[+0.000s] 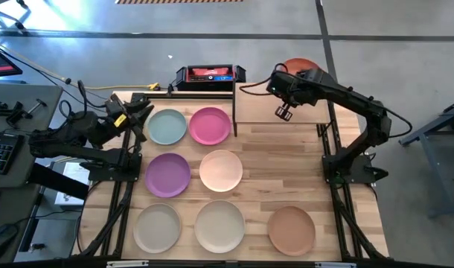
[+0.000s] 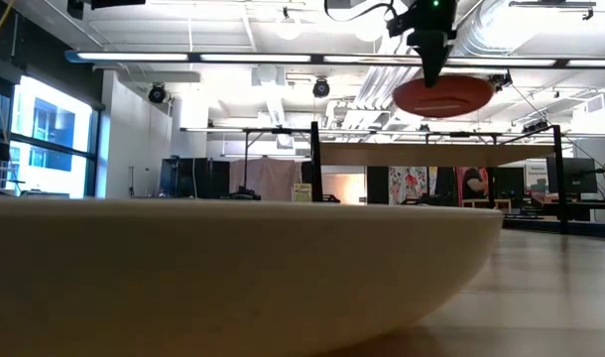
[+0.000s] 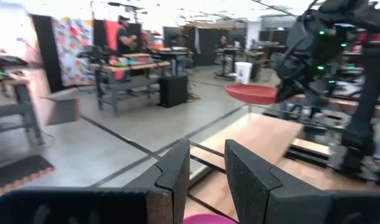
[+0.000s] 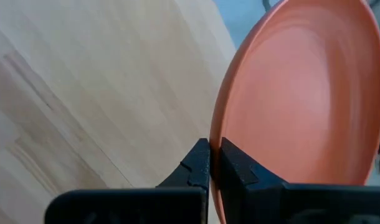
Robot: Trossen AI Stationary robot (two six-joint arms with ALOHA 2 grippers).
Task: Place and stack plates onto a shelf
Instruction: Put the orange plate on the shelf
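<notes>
- Right gripper (image 4: 215, 163): fingers pinching the rim of the terracotta plate (image 4: 302, 106), held in the air above the shelf (image 1: 275, 108)
- Left gripper (image 3: 207, 171): fingers slightly spread, holding nothing, beside the teal plate (image 1: 167, 126) at the table's left edge

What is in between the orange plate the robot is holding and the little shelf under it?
Nothing. In the low view, the terracotta plate hangs from the right gripper above the shelf, apart.

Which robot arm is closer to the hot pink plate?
The left one. The left gripper hovers just beyond the teal plate, which sits beside the hot pink plate. The right gripper is farther off, over the shelf, holding a terracotta plate.
</notes>
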